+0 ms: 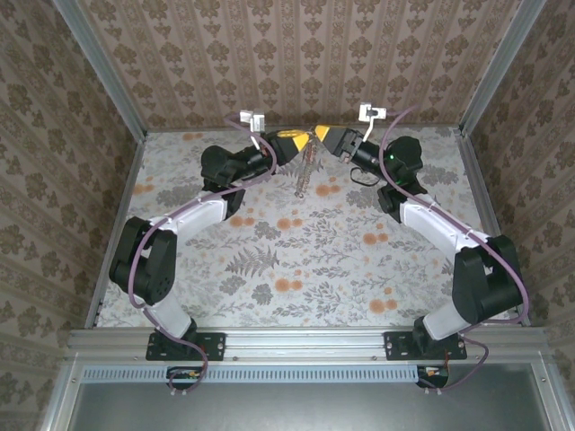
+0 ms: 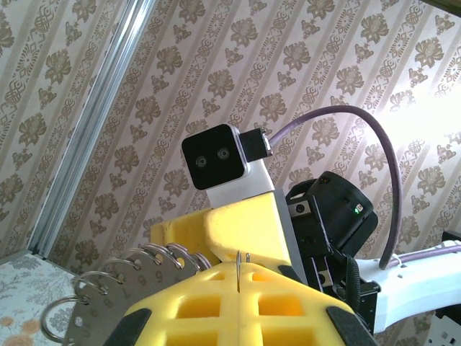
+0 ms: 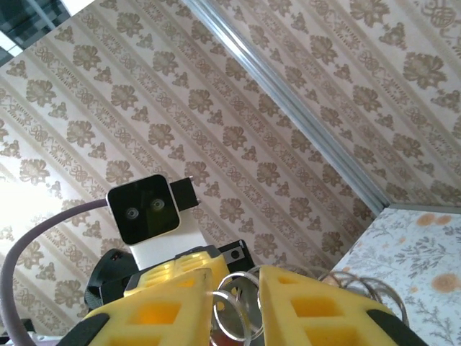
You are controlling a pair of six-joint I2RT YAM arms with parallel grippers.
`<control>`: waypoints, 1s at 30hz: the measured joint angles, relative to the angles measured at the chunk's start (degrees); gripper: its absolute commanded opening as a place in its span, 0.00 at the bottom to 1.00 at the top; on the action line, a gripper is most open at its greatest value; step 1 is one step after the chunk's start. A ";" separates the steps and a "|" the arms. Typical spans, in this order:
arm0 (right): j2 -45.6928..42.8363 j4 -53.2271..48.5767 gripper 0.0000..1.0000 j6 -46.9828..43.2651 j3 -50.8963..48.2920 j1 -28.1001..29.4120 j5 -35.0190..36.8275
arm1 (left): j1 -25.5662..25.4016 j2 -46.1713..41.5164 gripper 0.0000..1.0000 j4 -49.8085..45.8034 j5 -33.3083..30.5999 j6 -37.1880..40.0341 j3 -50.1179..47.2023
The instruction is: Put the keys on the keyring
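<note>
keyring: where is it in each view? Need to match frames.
Top external: keyring upper centre, dangling over the far end of the table.
Left wrist: keyring lower left, rings fanned out.
Right wrist: keyring bottom centre, more loops to the right.
Shared landmark: floral table.

Beige walls [image 1: 296, 54] with brown striped ornaments close three sides. The table [image 1: 269, 260] carries a grey floral cover with orange flowers. Silver metal posts [image 1: 99, 63] stand at the corners; strong light whitens one wall.
</note>
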 measured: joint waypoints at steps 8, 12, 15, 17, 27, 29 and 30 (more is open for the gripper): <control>0.00 2.43 0.31 0.22 -0.11 0.42 -0.96 | 0.00 0.00 0.00 0.00 0.02 -0.07 0.09; -0.15 2.99 0.29 0.22 -1.22 0.42 -0.92 | 0.00 0.00 0.00 0.00 0.02 -0.17 0.09; -0.20 3.56 0.29 0.26 -1.55 0.42 -0.96 | 0.00 0.04 0.00 0.00 0.02 -0.17 0.09; -0.24 4.07 0.29 0.42 -1.66 0.42 -0.98 | 0.00 0.04 0.00 0.00 0.02 -0.17 0.09; -0.46 6.97 0.32 1.75 -3.06 0.74 -1.11 | 0.00 0.04 0.00 0.00 0.00 -0.17 0.11; -0.46 7.30 0.32 1.79 -3.06 1.03 -1.25 | 0.00 0.04 0.00 0.00 0.00 -0.17 0.09; -0.46 7.58 0.32 1.84 -3.06 1.14 -1.42 | 0.00 0.04 0.00 0.00 0.00 -0.17 0.09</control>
